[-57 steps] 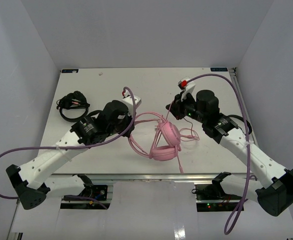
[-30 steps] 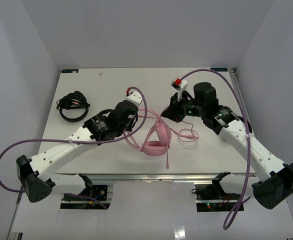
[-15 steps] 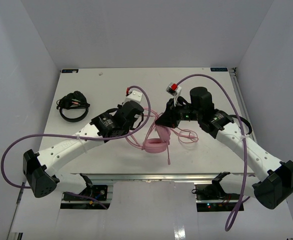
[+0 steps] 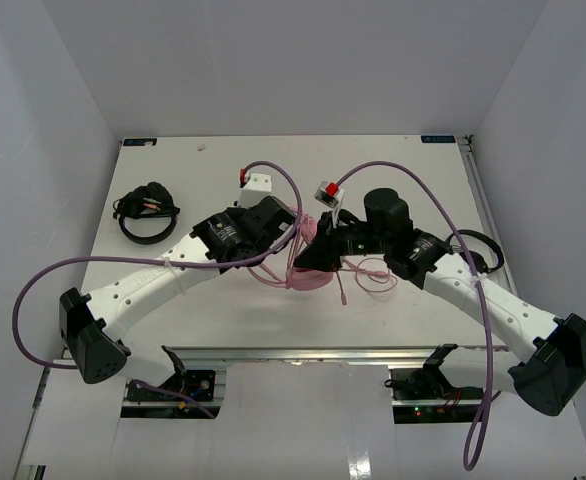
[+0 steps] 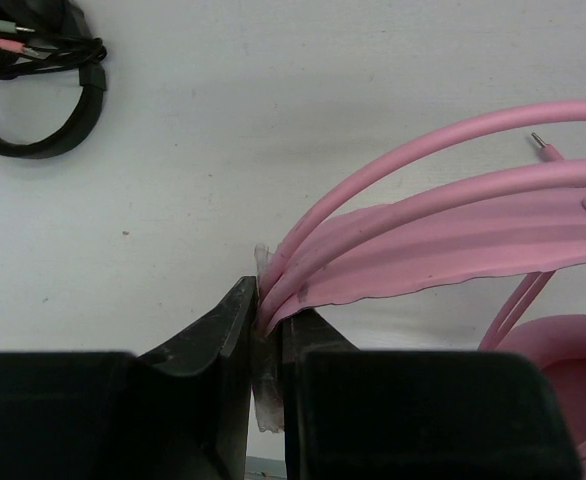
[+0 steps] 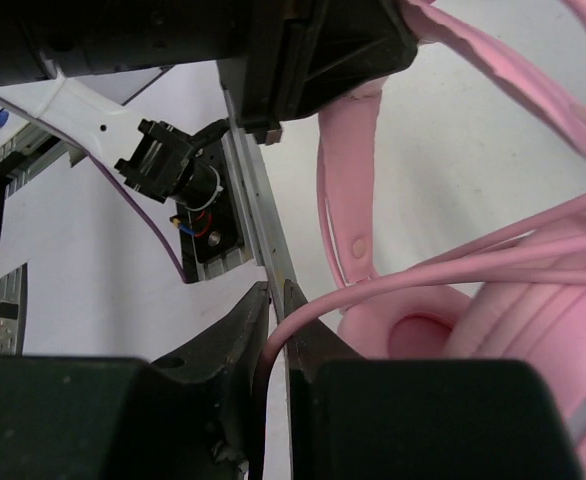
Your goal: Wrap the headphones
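The pink headphones [image 4: 313,274] hang between my two grippers at the middle of the table. In the left wrist view my left gripper [image 5: 269,300] is shut on the edge of the headband [image 5: 453,235] together with strands of the thin pink cable [image 5: 423,150]. My right gripper [image 6: 276,300] sits just right of it, its jaws close together around one strand of cable [image 6: 403,290]. An ear cup [image 6: 513,320] lies right beside the right fingers. From above, the left gripper [image 4: 295,228] and the right gripper [image 4: 308,262] nearly touch.
A black headset [image 4: 145,212] lies at the left of the table, also in the left wrist view [image 5: 33,90]. Another black headset [image 4: 478,250] sits at the right, behind my right arm. Loose cable loops [image 4: 373,272] lie right of the headphones. The table's front rail [image 6: 248,190] is near.
Both arms have swung in toward the table's middle until the grippers almost meet. The headphones came left with them and now bunch between the grippers, with the cable drawn in closer.
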